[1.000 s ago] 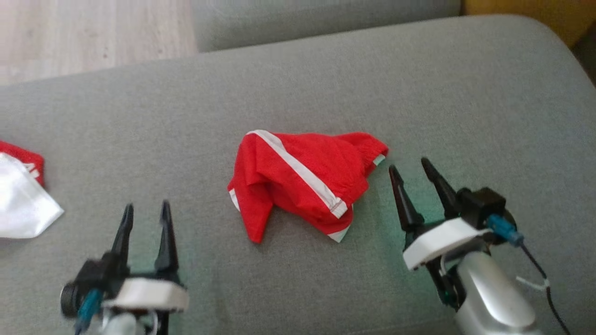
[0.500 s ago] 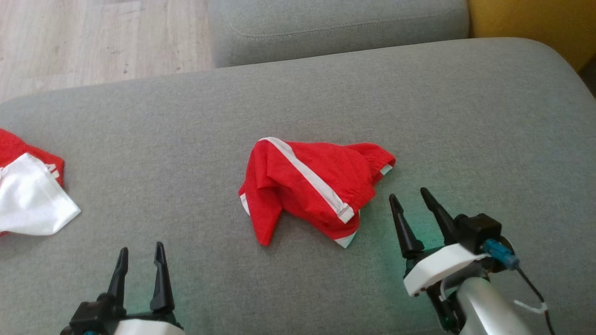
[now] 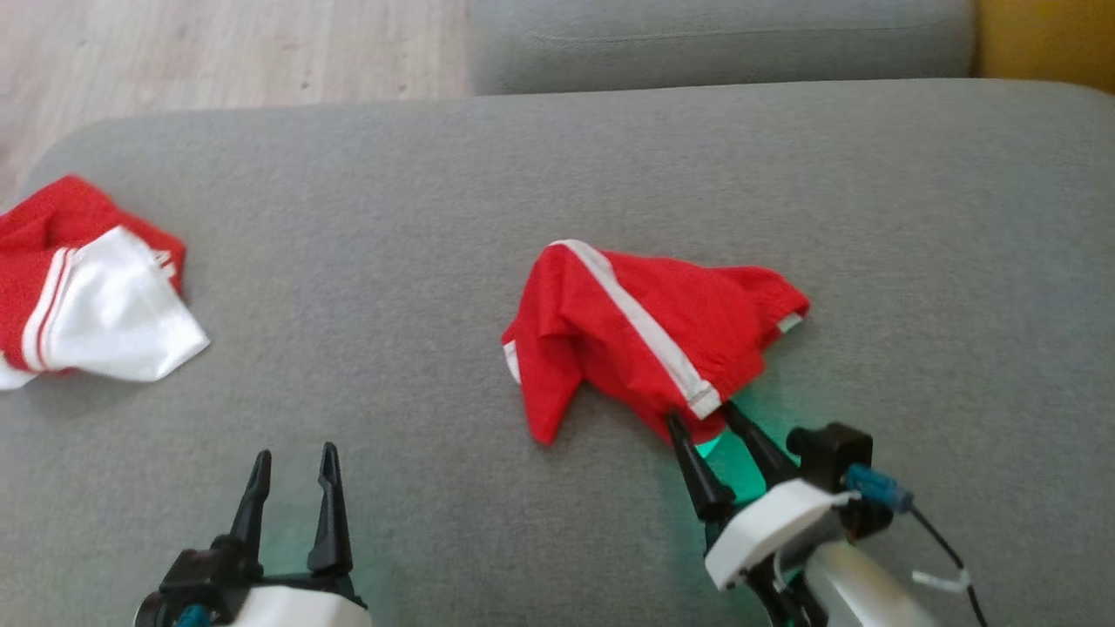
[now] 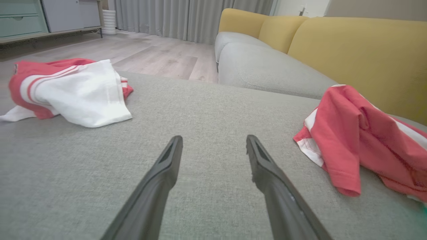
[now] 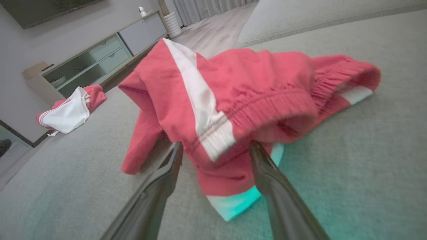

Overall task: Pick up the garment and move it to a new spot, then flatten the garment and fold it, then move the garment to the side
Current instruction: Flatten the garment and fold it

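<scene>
Right gripper (image 3: pixel 699 414): two long tapered black fingers (image 3: pixel 692 466), white wrist housing (image 3: pixel 766 527), black camera block (image 3: pixel 827 448), blue connector (image 3: pixel 875 483), thin black cable (image 3: pixel 949 549) with white tie (image 3: pixel 939 579), silvery forearm (image 3: pixel 849 582). Left gripper (image 3: pixel 294 451): matching black fingers, white housing.

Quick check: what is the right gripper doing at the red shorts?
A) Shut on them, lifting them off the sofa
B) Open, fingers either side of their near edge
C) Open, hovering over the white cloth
B: in the right wrist view the right gripper is open, one finger on each side of the near edge of the shorts, which lie on the sofa.
</scene>
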Robot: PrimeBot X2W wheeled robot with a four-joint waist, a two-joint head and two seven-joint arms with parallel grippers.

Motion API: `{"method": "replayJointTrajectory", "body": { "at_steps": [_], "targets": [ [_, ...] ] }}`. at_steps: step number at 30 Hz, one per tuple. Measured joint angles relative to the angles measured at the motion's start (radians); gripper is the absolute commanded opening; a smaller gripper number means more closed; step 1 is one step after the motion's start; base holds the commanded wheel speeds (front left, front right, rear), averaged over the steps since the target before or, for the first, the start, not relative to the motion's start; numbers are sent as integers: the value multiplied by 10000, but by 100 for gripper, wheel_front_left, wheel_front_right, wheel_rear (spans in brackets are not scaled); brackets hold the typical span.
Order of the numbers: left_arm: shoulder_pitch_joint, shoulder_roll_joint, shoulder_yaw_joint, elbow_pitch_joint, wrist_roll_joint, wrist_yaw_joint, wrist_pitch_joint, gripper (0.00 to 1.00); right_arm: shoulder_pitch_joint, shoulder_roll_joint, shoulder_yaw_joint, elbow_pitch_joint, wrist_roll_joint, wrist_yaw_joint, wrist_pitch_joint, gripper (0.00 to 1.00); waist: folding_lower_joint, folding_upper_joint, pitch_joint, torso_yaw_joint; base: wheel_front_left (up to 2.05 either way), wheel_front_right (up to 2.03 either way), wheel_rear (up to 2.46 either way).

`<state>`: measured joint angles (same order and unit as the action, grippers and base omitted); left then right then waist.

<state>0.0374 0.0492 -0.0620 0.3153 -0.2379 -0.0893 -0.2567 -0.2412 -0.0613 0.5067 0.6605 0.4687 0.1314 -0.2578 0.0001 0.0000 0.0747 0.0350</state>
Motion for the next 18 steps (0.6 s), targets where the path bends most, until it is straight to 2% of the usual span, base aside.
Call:
{"method": "replayJointTrajectory", "body": {
  "at_steps": [6, 7, 8, 10, 11, 18],
  "targets": [
    [2, 0, 48, -2, 0, -2, 0, 100, -321, 2, 33, -316, 159, 0, 0, 100, 0, 0, 184, 211, 0, 0, 0],
    [2, 0, 46, 0, -2, -2, 0, 100, -321, 2, 13, -378, 169, 0, 0, 91, 0, 0, 201, 215, 0, 0, 0],
    [-1, 0, 40, 2, -4, -4, 0, 100, -319, 2, -12, -424, 171, 0, 0, 56, 0, 0, 216, 216, 0, 0, 0],
    [-8, 0, 4, 4, -6, -4, 0, 100, -316, 2, -113, -570, 171, 0, 0, 16, 0, 0, 246, 206, 0, 0, 0],
    [-22, 0, -17, 8, -4, -10, 0, 100, -316, 2, -165, -621, 169, 0, 0, 0, 0, 0, 264, 201, 0, 0, 0],
    [-324, 0, -199, 46, -167, -77, 0, 100, -396, -10, -784, -1156, -77, 0, 0, 0, 0, 0, 383, 357, 0, 0, 0]
  ]
}}
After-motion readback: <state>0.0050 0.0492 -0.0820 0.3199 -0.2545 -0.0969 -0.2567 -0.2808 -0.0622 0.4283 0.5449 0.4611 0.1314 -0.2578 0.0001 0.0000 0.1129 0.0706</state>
